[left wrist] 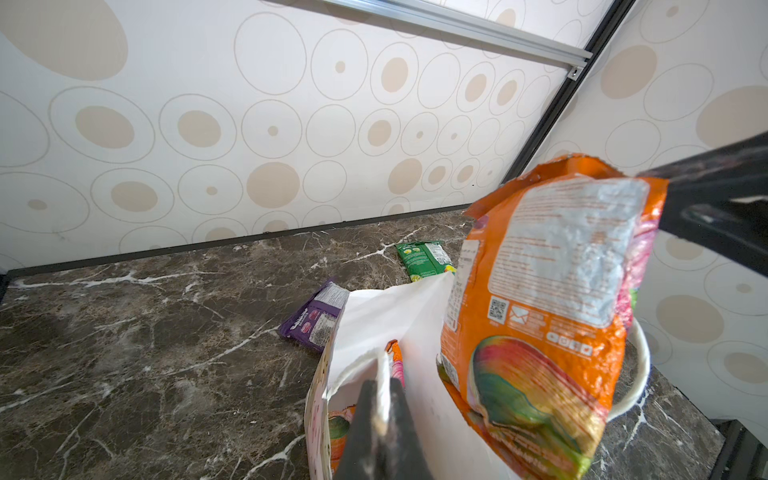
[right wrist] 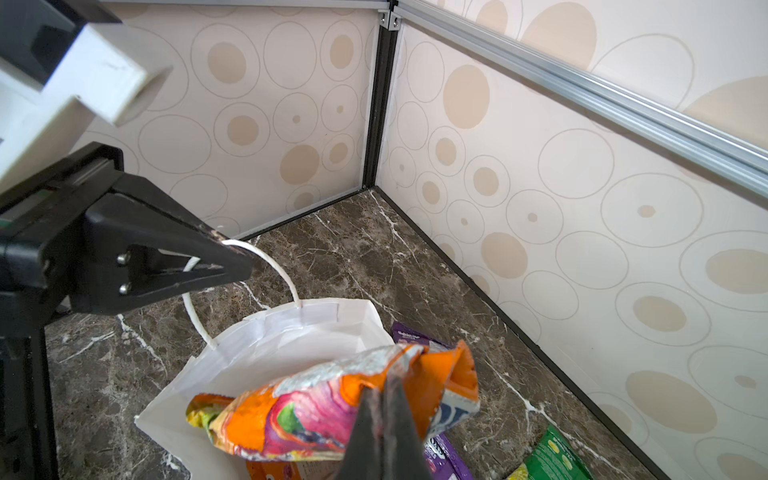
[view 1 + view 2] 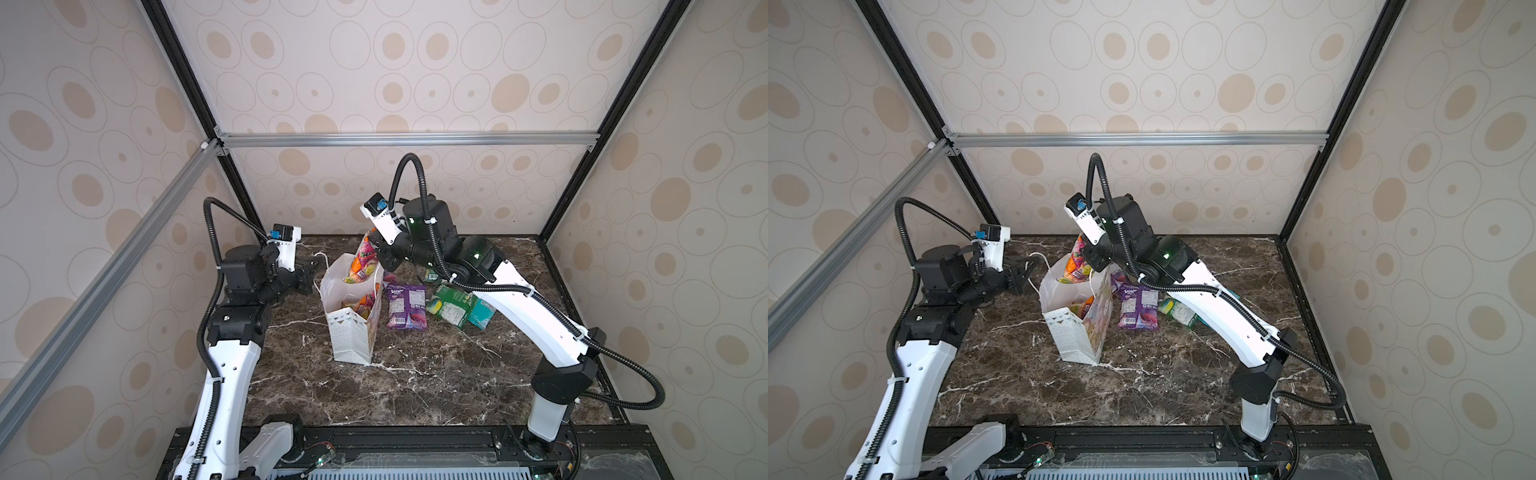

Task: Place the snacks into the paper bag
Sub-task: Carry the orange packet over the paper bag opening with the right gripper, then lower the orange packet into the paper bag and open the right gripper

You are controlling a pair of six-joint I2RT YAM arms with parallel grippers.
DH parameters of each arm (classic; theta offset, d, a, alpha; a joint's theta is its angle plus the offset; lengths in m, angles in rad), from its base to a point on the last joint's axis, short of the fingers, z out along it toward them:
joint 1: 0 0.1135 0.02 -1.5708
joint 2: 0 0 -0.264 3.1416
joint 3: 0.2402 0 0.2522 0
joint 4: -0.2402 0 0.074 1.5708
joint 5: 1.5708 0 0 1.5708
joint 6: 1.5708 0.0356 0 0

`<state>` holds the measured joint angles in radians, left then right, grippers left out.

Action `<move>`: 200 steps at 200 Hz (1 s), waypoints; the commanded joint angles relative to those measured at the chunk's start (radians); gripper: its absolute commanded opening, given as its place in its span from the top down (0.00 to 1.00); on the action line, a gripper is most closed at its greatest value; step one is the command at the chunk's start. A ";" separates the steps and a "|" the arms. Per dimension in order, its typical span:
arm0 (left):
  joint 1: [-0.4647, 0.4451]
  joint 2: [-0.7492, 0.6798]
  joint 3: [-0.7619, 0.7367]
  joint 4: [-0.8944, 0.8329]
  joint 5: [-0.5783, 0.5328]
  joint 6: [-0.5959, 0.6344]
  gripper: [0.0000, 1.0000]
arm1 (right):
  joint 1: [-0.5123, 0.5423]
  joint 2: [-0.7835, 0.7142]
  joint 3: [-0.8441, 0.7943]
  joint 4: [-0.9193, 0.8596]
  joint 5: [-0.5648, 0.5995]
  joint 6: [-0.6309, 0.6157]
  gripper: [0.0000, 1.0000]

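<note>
The right arm [image 3: 519,307] hides part of the teal packet [image 3: 483,312] and, seemingly, a green packet [image 3: 432,275].

Dark brown marble bench [image 3: 415,395] with white veins, enclosed by walls [image 3: 415,62] papered in beige ovals; an aluminium rail [image 3: 407,139] crosses the back wall

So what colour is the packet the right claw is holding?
Orange packet, with pink and green fruit print; clearest in the left wrist view.
</note>
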<state>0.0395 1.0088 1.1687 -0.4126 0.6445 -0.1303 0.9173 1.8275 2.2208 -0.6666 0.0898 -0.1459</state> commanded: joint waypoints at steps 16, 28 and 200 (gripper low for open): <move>0.008 -0.019 0.006 0.029 0.006 0.019 1.00 | 0.008 -0.021 -0.007 0.017 -0.006 -0.084 1.00; 0.008 -0.019 0.006 0.029 0.006 0.018 1.00 | 0.007 -0.019 -0.009 0.002 -0.013 -0.129 1.00; 0.008 -0.027 0.005 0.028 -0.006 0.021 1.00 | 0.129 0.057 -0.048 -0.015 0.317 -0.592 1.00</move>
<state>0.0395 1.0084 1.1671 -0.4126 0.6403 -0.1303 1.0462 1.8999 2.1803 -0.7197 0.3462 -0.6754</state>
